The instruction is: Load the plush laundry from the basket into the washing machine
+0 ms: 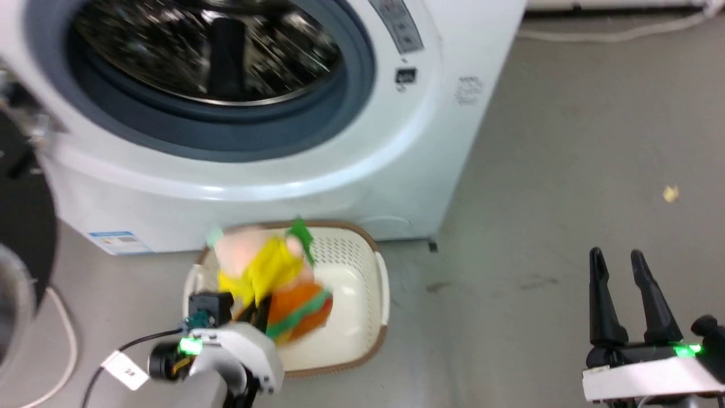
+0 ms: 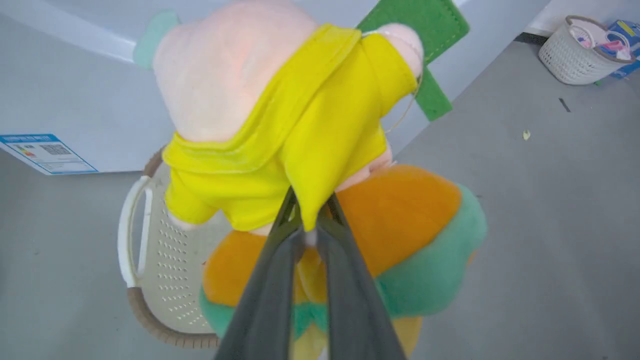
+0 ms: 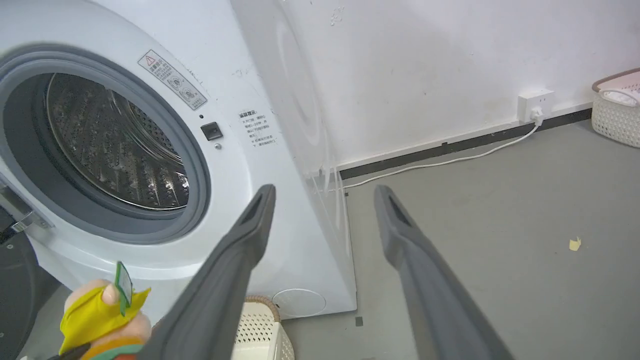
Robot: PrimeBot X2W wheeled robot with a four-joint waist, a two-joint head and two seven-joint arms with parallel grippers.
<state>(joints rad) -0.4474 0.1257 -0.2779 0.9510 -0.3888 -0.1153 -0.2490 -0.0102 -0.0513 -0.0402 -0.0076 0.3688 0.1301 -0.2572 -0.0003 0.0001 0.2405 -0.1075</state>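
The left tool (image 2: pixel 310 210) has its two dark fingers pinched narrow on a fold of yellow cloth in the middle of the plush laundry (image 2: pixel 320 125). The burger toy hangs from that grip, pale pink top toward 12 o'clock and orange bun with green trim toward 6 in the left wrist view. Seen from the head, the toy is blurred and sits over the 9 o'clock half of the basket (image 1: pixel 362 266); I can't tell whether its underside touches the basket's bottom. The basket stands on the grey floor (image 1: pixel 566 170), just in front of the washing machine (image 1: pixel 317 170), whose open mouth fills the 11 o'clock part of the head view, with grey seal (image 1: pixel 238 136) and shiny drum (image 1: pixel 170 45) bare. The machine's dark round door (image 1: pixel 22 226) stands swung out at 9 o'clock. The right tool (image 1: pixel 620 272) hovers well apart at 4 o'clock, fingers spread wide and holding nothing. A small yellow scrap (image 1: pixel 670 194) lies on the floor at 3 o'clock, and another white basket (image 3: pixel 617 115) stands by the wall at 2 o'clock in the right wrist view.
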